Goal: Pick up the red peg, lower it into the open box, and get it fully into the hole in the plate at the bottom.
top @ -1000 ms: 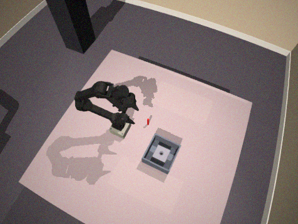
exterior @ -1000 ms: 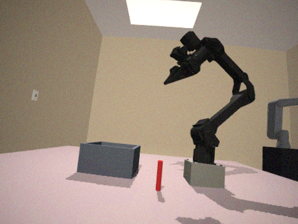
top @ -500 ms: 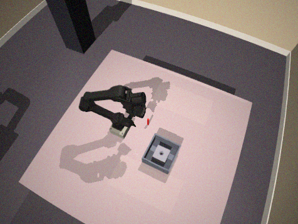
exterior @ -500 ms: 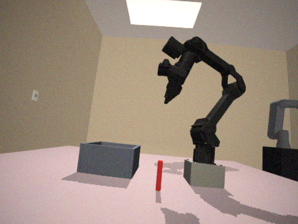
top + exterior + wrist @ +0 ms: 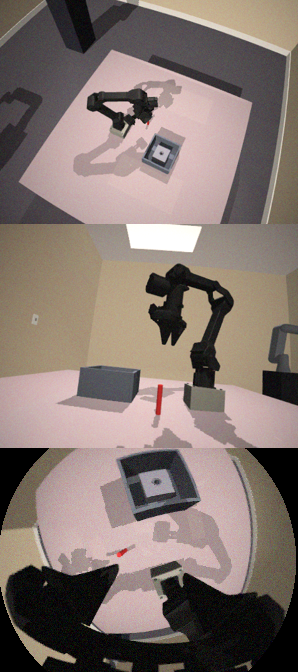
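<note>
The red peg (image 5: 148, 123) (image 5: 159, 400) (image 5: 121, 553) stands upright on the pink table, between the arm's base and the box. The open grey-blue box (image 5: 155, 166) (image 5: 104, 385) (image 5: 167, 508) stands on the table with its top open. Inside it is a pale plate (image 5: 158, 156) (image 5: 166, 489) with a dark round hole in its middle; the plate is hidden in the exterior view. My gripper (image 5: 168, 344) (image 5: 151, 572) is open and empty, high above the table, fingers pointing down. The peg shows beyond the left finger's tip in the wrist view, well below the fingers.
The arm's pale base (image 5: 119, 131) (image 5: 205, 400) (image 5: 166, 579) stands on the pink table (image 5: 200, 188) (image 5: 94, 424) (image 5: 75, 508). The box walls rise around the plate. A dark pillar (image 5: 75, 28) stands beyond the table, and a grey arm (image 5: 276, 344) on a black block is at the far right.
</note>
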Motion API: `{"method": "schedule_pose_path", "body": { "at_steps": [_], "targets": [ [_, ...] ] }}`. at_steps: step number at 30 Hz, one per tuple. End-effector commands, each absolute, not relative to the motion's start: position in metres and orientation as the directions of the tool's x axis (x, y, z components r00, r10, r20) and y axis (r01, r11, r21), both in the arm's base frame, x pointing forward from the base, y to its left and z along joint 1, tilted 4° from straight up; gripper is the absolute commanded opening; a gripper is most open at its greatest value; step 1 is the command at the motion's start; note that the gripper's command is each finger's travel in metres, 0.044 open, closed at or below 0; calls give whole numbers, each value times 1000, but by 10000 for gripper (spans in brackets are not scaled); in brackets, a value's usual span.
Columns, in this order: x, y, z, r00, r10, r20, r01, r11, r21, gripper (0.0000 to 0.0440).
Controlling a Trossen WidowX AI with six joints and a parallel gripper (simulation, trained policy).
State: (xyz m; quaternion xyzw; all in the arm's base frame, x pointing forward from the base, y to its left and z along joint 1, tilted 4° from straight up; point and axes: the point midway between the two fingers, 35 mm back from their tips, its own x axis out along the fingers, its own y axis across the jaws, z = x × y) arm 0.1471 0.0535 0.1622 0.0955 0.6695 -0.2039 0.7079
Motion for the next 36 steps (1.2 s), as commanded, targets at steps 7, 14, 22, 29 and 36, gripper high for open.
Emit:
{"method": "schedule_pose_path", "body": {
  "at_steps": [7,14,22,29,36],
  "targets": [
    [142,76,113,-138,-218,-966,552,793,-258,440],
    [145,92,83,-169,-230,-958,584,760,-286,440],
    [154,108,49,-151,-218,-964,596,758,-264,440],
    [162,117,16,-112,-196,-974,607,763,-223,440],
    [168,119,-13,-78,-182,-980,615,765,-191,433]
  ]
}}
